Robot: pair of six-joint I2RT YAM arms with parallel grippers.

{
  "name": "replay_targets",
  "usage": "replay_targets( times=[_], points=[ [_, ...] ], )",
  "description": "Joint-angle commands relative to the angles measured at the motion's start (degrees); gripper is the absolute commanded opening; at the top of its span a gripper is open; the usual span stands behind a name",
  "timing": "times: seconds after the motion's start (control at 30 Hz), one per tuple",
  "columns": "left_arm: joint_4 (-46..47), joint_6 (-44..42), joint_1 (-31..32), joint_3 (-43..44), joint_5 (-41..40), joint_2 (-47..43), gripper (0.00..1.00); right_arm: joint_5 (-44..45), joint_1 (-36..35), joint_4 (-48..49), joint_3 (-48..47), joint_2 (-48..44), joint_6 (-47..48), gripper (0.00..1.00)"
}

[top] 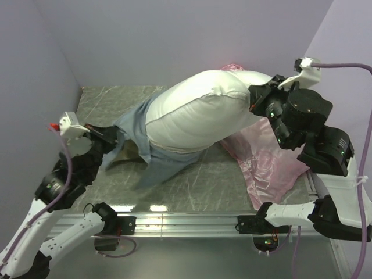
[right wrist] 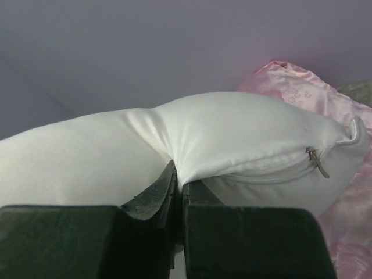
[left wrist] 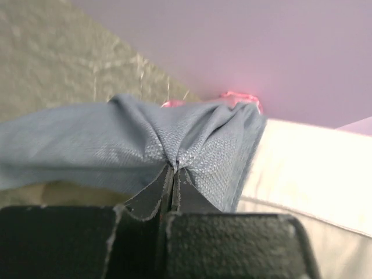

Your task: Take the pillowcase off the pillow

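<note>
Left gripper (left wrist: 173,170) is clamped on a pinch of the pillowcase (top: 138,125), grey-blue side out, at the cloth's left end. Right gripper (right wrist: 178,173) is closed on a fold of the pillow (top: 203,110) near its right end, which sits raised above the table (top: 203,189). On my overhead view the case covers only the pillow's left end and the white body is mostly bare. Pink satin cover (top: 270,165) lies under the right end. I can't tell how deep the pillow sits in the case, since the cloth hides it.
</note>
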State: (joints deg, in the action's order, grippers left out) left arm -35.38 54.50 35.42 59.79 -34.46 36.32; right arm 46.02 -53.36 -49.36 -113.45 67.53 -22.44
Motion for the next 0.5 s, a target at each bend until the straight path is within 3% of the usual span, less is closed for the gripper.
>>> replay_targets(
  times=[0.0, 0.17, 0.37, 0.43, 0.47],
  points=[
    [-6.27, -12.12, -0.26, 9.54, -5.1, 3.13, 0.0, 3.91, -0.16, 3.76, 1.03, -2.58, -2.17, 0.0],
    [-7.87, -19.41, -0.35, 22.69, -3.87, 8.76, 0.0, 3.46, -2.71, -4.15, -3.08, 3.38, -4.36, 0.0],
    [-14.46, -29.09, -0.52, 46.35, 0.96, 29.14, 0.0, 0.48, -2.8, -13.29, -2.75, 10.78, -8.84, 0.0],
    [-14.72, -30.85, -2.36, 50.14, 4.81, 36.52, 0.0, -0.58, -2.89, -13.57, 2.25, 11.22, -10.43, 0.0],
    [-14.81, -30.86, -7.51, 54.42, 8.41, 38.98, 0.0, -0.58, -2.8, -12.96, 4.44, 10.87, -12.0, 0.0]
  ],
)
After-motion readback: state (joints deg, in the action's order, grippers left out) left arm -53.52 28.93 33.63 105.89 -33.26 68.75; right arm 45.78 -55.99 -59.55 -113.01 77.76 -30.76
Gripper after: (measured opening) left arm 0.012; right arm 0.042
